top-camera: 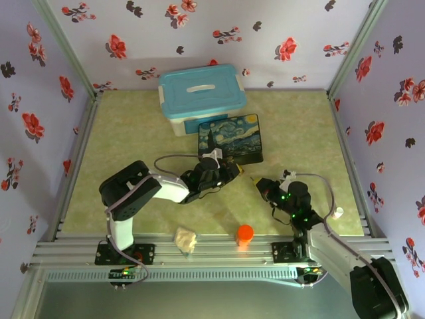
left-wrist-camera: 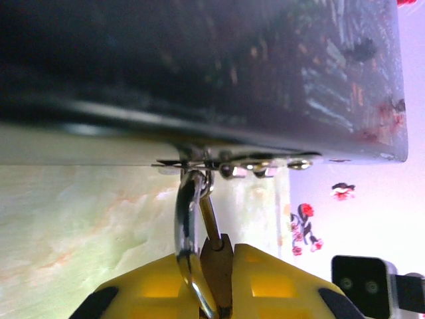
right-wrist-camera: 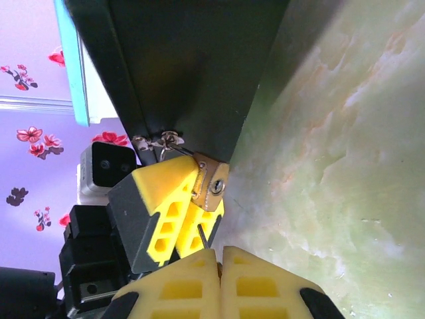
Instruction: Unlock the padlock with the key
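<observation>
The small brass padlock point(right-wrist-camera: 212, 183) hangs by its silver shackle point(left-wrist-camera: 186, 219) from the latch point(left-wrist-camera: 232, 165) on the front of the painted tin box point(top-camera: 230, 138). My left gripper point(left-wrist-camera: 216, 286) is shut on the padlock's body, and its yellow fingers point(right-wrist-camera: 169, 199) hold the keyhole end turned toward the right wrist view. My right gripper point(right-wrist-camera: 218, 251) is shut on the key point(right-wrist-camera: 203, 236), a thin dark sliver sticking out from between its pads. The key's tip sits a little below the keyhole, apart from it. In the top view both grippers, left point(top-camera: 232, 171) and right point(top-camera: 255, 181), meet at the tin's front.
A blue-lidded plastic box point(top-camera: 201, 96) stands behind the tin. An orange cylinder point(top-camera: 245, 234) and a crumpled pale lump point(top-camera: 186, 240) lie near the table's front edge. Flowered walls close in the sides and back.
</observation>
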Controlling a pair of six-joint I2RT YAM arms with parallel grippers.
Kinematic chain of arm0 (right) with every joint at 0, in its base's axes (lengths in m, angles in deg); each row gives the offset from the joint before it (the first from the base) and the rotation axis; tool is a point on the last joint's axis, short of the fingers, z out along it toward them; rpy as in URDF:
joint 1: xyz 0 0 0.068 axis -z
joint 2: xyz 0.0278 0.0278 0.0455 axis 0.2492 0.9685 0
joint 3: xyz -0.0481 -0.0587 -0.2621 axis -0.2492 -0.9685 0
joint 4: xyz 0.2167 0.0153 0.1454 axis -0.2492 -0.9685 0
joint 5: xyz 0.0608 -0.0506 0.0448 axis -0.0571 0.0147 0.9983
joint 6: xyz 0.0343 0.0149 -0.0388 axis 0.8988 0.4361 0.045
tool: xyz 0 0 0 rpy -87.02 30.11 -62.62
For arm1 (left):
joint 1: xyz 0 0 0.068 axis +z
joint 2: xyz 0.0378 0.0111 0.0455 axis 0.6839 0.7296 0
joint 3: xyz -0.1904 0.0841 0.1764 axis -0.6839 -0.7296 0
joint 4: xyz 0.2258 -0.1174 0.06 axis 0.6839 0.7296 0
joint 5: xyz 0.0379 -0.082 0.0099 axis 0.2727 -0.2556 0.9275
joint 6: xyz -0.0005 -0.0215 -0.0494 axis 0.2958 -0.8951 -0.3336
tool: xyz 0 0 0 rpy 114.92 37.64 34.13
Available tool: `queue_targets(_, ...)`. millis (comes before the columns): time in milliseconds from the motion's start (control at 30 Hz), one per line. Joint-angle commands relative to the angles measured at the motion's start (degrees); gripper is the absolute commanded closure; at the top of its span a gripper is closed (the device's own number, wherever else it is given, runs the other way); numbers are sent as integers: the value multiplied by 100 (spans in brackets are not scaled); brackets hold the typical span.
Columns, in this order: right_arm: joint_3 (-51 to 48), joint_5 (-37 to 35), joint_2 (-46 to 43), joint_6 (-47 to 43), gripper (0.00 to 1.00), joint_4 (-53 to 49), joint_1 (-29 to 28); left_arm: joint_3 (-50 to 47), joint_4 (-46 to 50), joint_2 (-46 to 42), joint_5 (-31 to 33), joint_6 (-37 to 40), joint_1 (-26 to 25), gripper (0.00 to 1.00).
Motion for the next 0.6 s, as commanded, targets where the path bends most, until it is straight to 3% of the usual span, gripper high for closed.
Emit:
queue_targets(0,246,121,471,190,100,768,45,-76,-243,-339,-270,-462,38,100)
queue_targets(133,511,402,1579,299,100,1672,58,184,830,-746,-134,77,40,100)
queue_targets(300,596,539,2498,515,100,2787,40,56,662,-867,-49,-9,107,100)
queue_targets(567,624,571,2232,386,100,2350,12,35,-45,-806,-148,-347,130,100)
